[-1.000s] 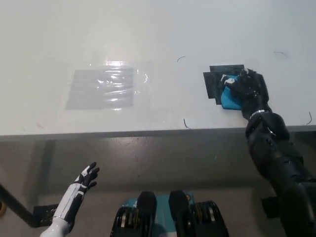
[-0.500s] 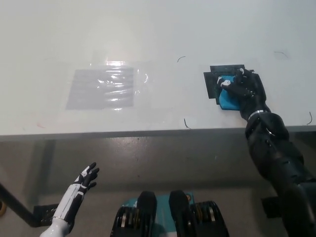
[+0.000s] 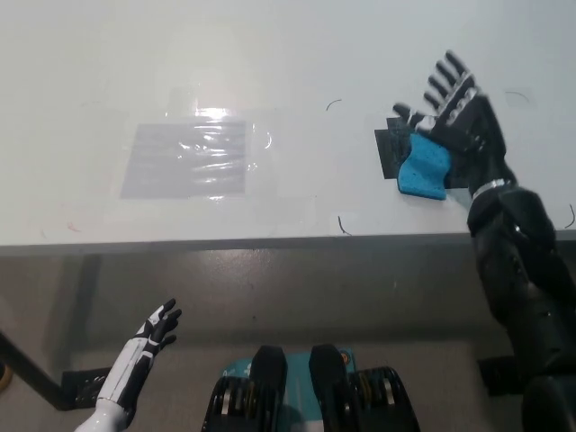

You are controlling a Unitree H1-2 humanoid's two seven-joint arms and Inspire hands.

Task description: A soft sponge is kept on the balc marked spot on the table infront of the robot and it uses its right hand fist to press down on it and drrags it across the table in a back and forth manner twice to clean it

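Over the black marked spot (image 3: pixel 389 151) near the surface (image 3: pixel 288 81) edge, your right robot hand (image 3: pixel 461 121) is spread open beside the blue sponge (image 3: pixel 423 169), not fisted. Pressing off-centre could flip it. Your left robot hand (image 3: pixel 155 328) hangs open below.

Bright, even overhead light from where I sit; the white table (image 3: pixel 270 54) washes out toward the far edge and loses almost all surface detail. Strongest glare sits on the clear plastic sheet (image 3: pixel 184 160) left of centre, a white hot spot along its far edge with streaky reflections below. Shadows are faint and soft. The floor near me reads dimmer and grey. Overall focus is soft; the right hand (image 3: pixel 459 121) shows slight smear at its raised fingertips.
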